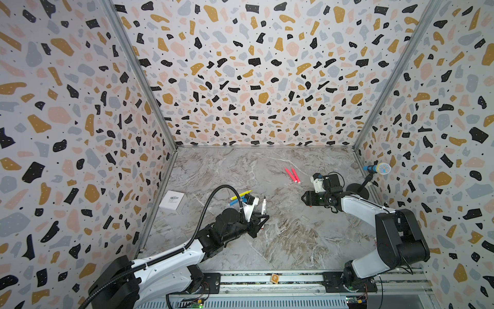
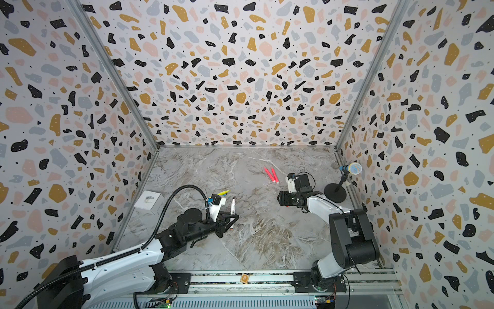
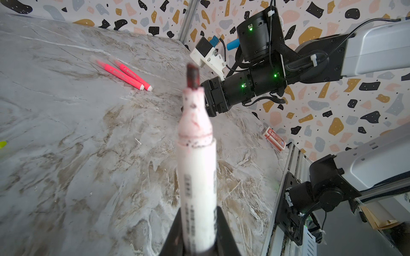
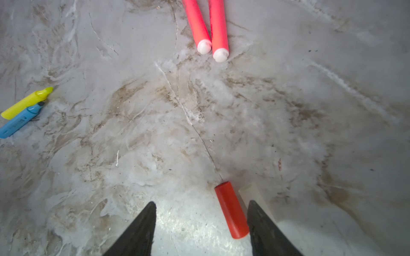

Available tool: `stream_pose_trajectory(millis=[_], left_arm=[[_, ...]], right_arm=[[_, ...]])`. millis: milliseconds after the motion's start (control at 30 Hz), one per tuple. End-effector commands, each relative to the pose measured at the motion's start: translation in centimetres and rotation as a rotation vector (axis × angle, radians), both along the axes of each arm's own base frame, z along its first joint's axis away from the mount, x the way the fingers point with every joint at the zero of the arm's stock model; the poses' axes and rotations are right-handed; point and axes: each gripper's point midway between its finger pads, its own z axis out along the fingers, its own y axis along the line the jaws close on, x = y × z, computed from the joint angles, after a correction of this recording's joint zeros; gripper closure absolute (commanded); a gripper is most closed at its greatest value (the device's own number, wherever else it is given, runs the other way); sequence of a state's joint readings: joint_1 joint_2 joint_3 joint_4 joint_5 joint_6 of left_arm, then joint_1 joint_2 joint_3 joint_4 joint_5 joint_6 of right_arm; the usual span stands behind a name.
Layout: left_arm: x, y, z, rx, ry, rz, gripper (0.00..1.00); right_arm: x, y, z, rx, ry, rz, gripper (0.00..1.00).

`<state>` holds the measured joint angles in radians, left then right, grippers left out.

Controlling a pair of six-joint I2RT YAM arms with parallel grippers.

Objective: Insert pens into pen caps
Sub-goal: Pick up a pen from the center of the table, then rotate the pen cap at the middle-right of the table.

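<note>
In both top views the left gripper (image 1: 261,220) is the nearest working part, low and centre-left in the frame. Its jaws are pressed together on the white marker (image 1: 264,207), pinching the barrel near its lower end, and a short red stub shows beneath them. The marker's long axis runs almost straight up and down the frame, with the dark nib at the upper end. The left wrist view shows that nib uncapped, the neck below it smeared pink, and black print along the barrel between the two dark fingers (image 3: 226,239).

Farther up, right of centre, the right gripper (image 1: 303,199) points toward the left of the frame above the marble table (image 1: 280,240). Its wrist view shows the jaws spread and gripping nothing. The red-orange cap (image 4: 231,209) lies on the marble between the fingertips, just beside one of them; I cannot tell whether they touch. Its long axis runs roughly along the fingers' line. A clear cap (image 4: 249,191) lies alongside it, partly hidden by that finger.

At about the same depth, just left of the marker, the yellow pen (image 1: 242,194) and light blue pen (image 1: 233,203) lie side by side, slanting up to the right.

Farthest back, at upper centre of the table, the two pink pens (image 1: 288,175) lie parallel, with their white ends toward the lower right.
</note>
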<state>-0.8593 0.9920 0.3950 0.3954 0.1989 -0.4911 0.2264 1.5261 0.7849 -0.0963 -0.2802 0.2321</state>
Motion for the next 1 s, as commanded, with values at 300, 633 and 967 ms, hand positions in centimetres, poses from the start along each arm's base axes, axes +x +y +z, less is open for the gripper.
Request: stream_pose_trajectory(millis=[300,633,967], left_arm=[[0.3,0.2,0.6,-0.021,-0.019,0.017,1.0],[0.3,0.4,0.7,-0.025,-0.023,0.024,1.0],[0.3,0.6,0.8,-0.018,-0.029,0.033,1.0]], right_arm=[[-0.9,-0.1,-2.1,-0.026,0.034,0.019,0.35],[-3.9,3.4,-2.5,0.007,0.063,0.085,0.36],[-1.6,6.6,2.3,0.09,-0.038,0.174,0.37]])
